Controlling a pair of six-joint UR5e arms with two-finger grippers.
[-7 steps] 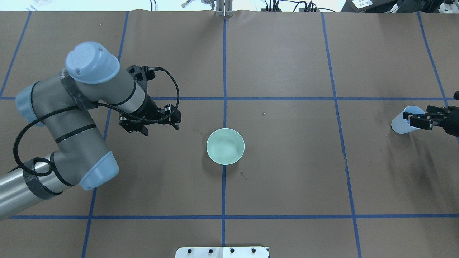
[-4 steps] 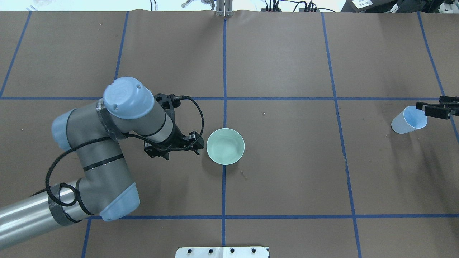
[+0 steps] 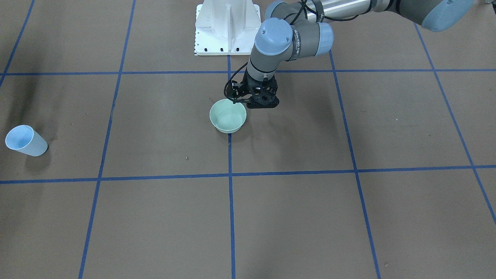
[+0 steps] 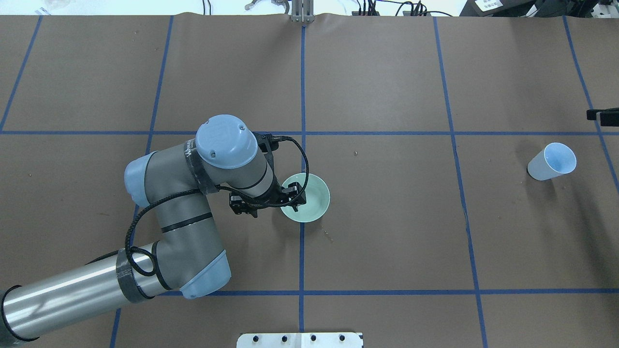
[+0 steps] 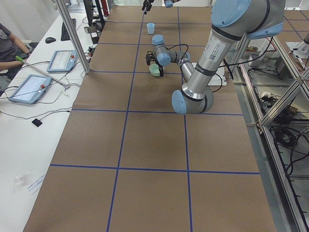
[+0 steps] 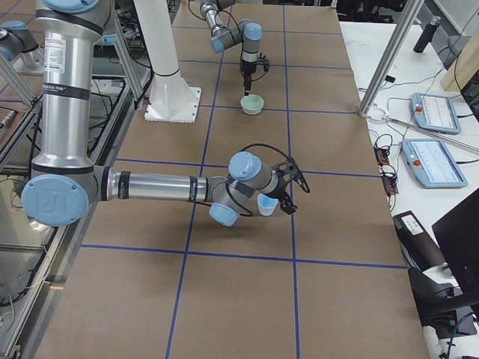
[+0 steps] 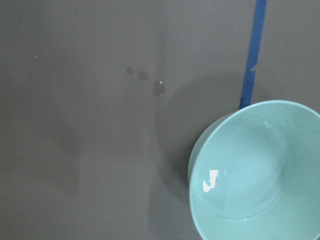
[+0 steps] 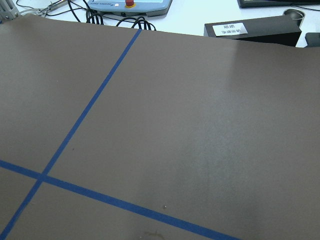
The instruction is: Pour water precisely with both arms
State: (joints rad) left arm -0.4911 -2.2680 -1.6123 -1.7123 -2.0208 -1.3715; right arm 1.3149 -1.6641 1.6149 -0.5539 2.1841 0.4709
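Two hands appeared above the counter (image 4: 387, 241): the left hand (image 4: 294, 198), spread open, hung over the rim of the mint bowl (image 4: 316, 198), which held the water (image 7: 235, 175) at mid-counter. The right hand (image 4: 597, 115), apart from the blue cup (image 4: 551, 162), hung open and empty.

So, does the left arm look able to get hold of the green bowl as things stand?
Probably yes: the left arm has its fingers right at the rim of the green bowl, on the arm's own side. Nothing lies between them, and the blue cup stands far off across the table.
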